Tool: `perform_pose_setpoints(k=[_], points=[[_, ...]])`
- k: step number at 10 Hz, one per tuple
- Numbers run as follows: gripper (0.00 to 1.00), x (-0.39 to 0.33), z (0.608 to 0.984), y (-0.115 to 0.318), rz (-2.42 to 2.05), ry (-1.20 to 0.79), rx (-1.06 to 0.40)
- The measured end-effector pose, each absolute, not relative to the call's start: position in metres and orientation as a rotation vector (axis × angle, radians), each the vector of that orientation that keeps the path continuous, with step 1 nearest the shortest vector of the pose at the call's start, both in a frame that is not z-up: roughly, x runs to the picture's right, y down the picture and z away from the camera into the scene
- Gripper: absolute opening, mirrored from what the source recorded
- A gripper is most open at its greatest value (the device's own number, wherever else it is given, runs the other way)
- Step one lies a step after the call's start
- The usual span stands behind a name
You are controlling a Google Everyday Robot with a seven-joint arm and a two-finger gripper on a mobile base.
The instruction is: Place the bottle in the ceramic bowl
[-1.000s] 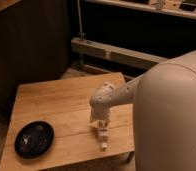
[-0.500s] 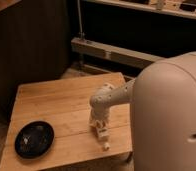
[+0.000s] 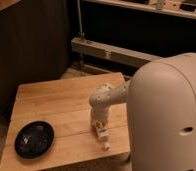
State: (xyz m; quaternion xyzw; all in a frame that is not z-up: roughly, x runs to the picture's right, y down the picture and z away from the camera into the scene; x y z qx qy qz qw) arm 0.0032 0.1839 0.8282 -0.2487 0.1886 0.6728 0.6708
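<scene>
The ceramic bowl (image 3: 34, 139) is black and shallow and sits on the front left of the wooden table (image 3: 61, 100). My gripper (image 3: 101, 132) points down over the table's front right part, far to the right of the bowl. A small pale object at its lower end, close to the table's front edge, looks like the bottle (image 3: 105, 146). I cannot tell whether the gripper holds it or whether it rests on the table.
My large white body (image 3: 166, 120) fills the right side and hides the table's right edge. A dark cabinet wall (image 3: 31, 45) stands behind the table on the left. A metal shelf rail (image 3: 111, 52) runs behind it on the right.
</scene>
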Motion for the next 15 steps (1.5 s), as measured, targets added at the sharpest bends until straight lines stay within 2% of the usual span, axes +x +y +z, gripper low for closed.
perform_pose_setpoints(k=[2,3,7,13,15], points=[[0.21,0.001,0.83,0.184,1.505,0.429,-0.571],[0.15,0.0,0.831,0.183,1.499,0.43,-0.576],[0.14,-0.016,0.834,0.175,1.468,0.42,-0.61],[0.14,-0.072,0.783,0.107,1.402,0.286,-0.641],[0.14,-0.097,0.776,0.096,1.364,0.226,-0.649]])
